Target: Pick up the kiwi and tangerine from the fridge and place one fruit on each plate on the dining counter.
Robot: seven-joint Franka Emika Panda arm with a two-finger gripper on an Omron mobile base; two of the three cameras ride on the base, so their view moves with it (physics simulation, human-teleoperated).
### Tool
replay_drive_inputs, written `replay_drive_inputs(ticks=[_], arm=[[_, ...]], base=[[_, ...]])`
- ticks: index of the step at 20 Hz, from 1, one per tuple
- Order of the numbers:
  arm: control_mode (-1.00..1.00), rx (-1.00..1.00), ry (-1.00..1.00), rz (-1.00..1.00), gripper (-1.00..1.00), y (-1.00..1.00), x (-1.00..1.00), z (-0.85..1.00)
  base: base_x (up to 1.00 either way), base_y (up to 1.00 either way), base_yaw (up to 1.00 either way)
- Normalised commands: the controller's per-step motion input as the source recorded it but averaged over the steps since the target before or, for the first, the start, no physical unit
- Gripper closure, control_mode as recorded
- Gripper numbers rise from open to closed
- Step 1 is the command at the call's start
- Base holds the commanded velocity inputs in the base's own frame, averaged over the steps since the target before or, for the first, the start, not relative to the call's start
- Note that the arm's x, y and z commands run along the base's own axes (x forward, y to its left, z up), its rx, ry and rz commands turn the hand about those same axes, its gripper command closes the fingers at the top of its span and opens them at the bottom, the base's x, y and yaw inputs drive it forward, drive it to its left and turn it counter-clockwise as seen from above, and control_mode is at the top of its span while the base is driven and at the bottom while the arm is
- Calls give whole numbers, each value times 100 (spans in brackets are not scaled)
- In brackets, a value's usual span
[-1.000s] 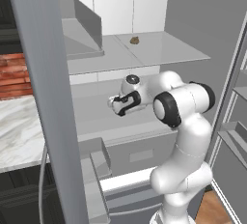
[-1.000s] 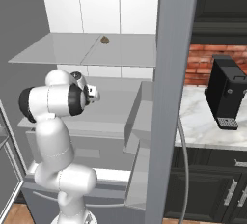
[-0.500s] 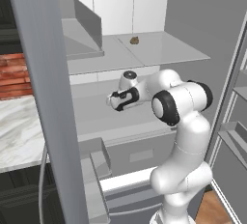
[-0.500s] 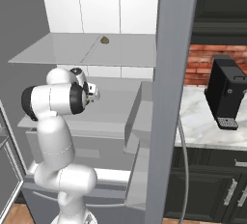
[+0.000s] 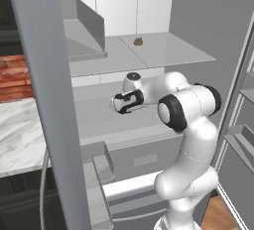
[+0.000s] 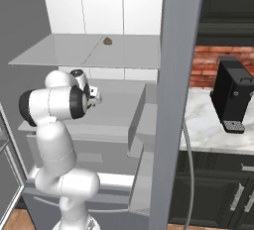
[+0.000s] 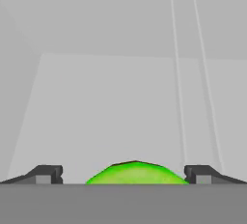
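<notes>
The kiwi (image 7: 136, 172) is a bright lime-green dome low in the hand view, right between my two fingertips (image 7: 46, 174), which stand wide apart on either side of it without touching. My gripper (image 5: 119, 104) is open and reaches into the fridge (image 5: 163, 50) over a middle shelf, below the glass shelf. From the right base view the gripper (image 6: 94, 97) sits at the same shelf level. The tangerine, the plates and the dining counter are out of view.
A small dull-brown lump (image 5: 138, 41) lies on the upper glass shelf. The open fridge door (image 5: 44, 100) stands close on the left, with door bins (image 5: 243, 140) on the right. A grey drawer (image 5: 144, 159) sits below. A black coffee machine (image 6: 233, 95) stands on the marble wall counter.
The hand has edged slightly further into the fridge and to the left. The jaws have stayed wide open.
</notes>
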Motion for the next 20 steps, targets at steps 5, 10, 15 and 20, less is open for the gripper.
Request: replay_drive_inputs(ticks=[5,10,15,20], arm=[[-100,0,-1,0,-100,0,-33,-4],[-100,0,0,0,-100,0,1,0],[-100,0,1,0,-100,0,8,-11],[-100,0,1,0,-100,0,-2,-13]], base=[[0,0,0],[0,0,0],[0,0,0],[0,0,0]])
